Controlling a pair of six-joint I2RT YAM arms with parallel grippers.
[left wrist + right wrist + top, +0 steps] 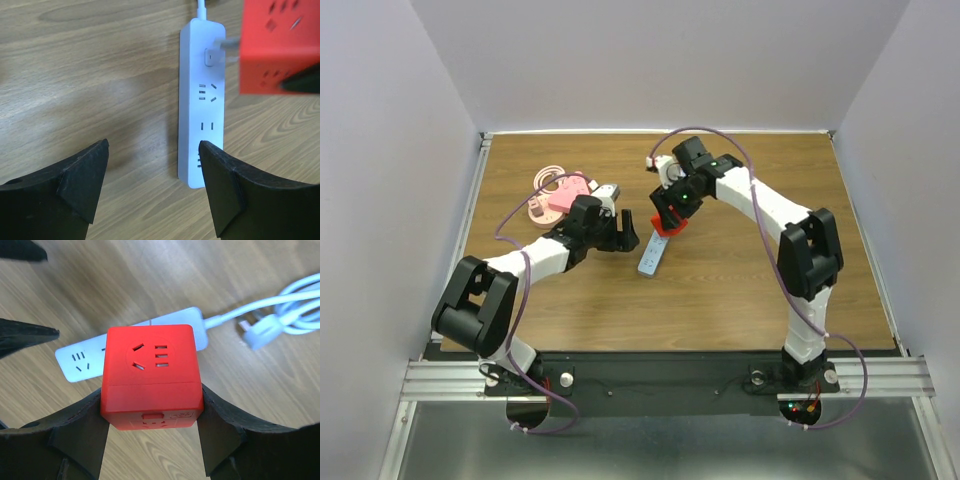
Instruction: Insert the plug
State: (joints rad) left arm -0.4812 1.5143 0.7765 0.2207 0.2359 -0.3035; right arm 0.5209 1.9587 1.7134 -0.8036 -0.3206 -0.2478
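Grips the plug (151, 375) in the right gripper (151, 405), fingers (80, 435) pressed against two opposite sides of the red cube; holds it over the far half of the strip (80, 357), a socket face turned up towards the wrist camera; cannot tell whether it touches the strip or hangs just above. Shows the pale strip lying flat on the table (740, 290) near the middle, sockets up; trails its cable (300, 305) in loops off the far end, with a white connector (260, 332) beside the loops. Hovers the left gripper (152, 165) low at the strip's near end, fingers (75, 185) spread wide, bare wood and the strip's edge between them; overlaps the strip's near end with one fingertip in the wrist view. From above, places the left gripper just left of the strip, the right gripper at its far end, the plug red in the right one. Includes a pink object (560, 197) on the table beyond the left arm.
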